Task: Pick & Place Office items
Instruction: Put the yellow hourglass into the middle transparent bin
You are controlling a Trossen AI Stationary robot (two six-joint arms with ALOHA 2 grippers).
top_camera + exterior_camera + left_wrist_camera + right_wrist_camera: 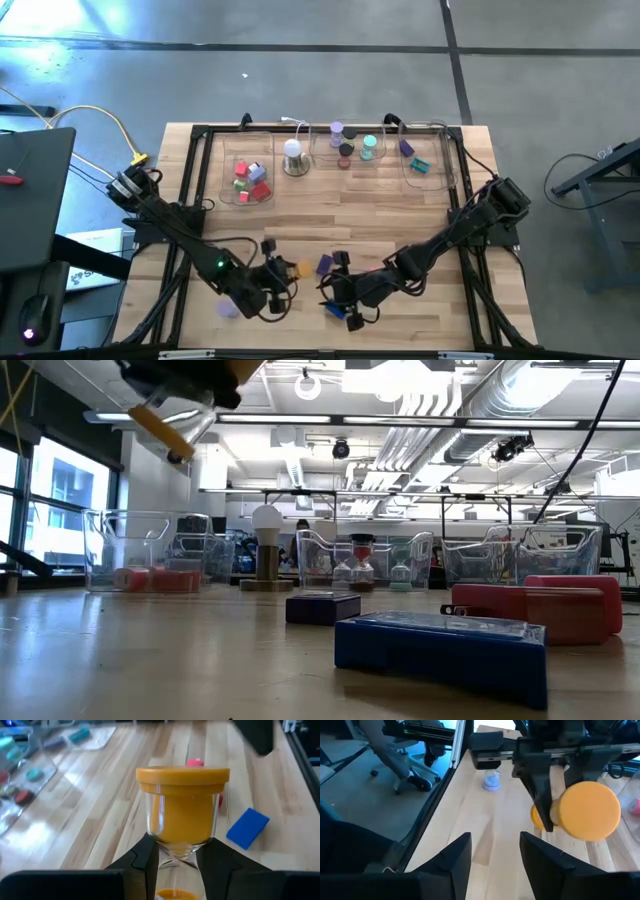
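Left gripper [175,862] jaws pinching orange sand timer by its thin waist at table's 7 o'clock, liable to tip loose; right gripper [495,852] jaws spread, empty.

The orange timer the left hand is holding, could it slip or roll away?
The orange timer is probably slippery: its waist looks like clear, smooth glass or plastic where the left hand pinches it. Its round caps suggest it would roll if dropped sideways. Standing up, it looks tall and narrow, so likely tippy.

Two dark jointed arms, black angular fingers [150,862], yellow cable at left base.
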